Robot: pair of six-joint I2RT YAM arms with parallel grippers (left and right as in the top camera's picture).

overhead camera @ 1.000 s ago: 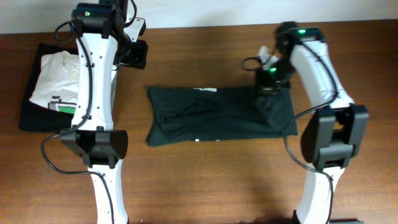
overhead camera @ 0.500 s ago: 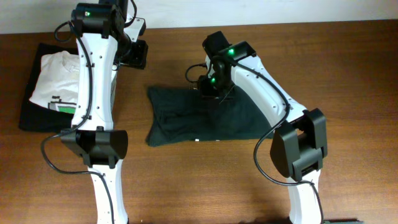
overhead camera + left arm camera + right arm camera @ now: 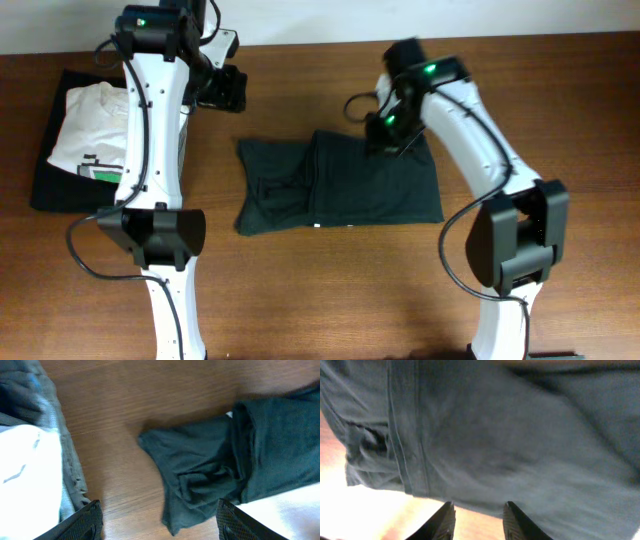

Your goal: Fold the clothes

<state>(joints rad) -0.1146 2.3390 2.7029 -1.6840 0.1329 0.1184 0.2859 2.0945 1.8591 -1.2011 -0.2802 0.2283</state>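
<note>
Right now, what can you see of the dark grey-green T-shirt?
The dark grey-green soft T-shirt lies flat on the brown wooden table as a rough rectangle. Its right part is folded over leftward, a hemmed edge crossing the middle; the left end is rumpled. The open right gripper sits above its far edge.

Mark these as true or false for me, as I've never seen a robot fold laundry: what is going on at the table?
1. The dark T-shirt lies on the wooden table, with its right part folded over itself. True.
2. The left end effector is clamped on the dark T-shirt. False: it is open and apart from the shirt.
3. A white tee with green print lies on a black folded garment. True.
4. The right end effector holds the white tee. False: it is over the dark T-shirt, far from the white tee.
</note>
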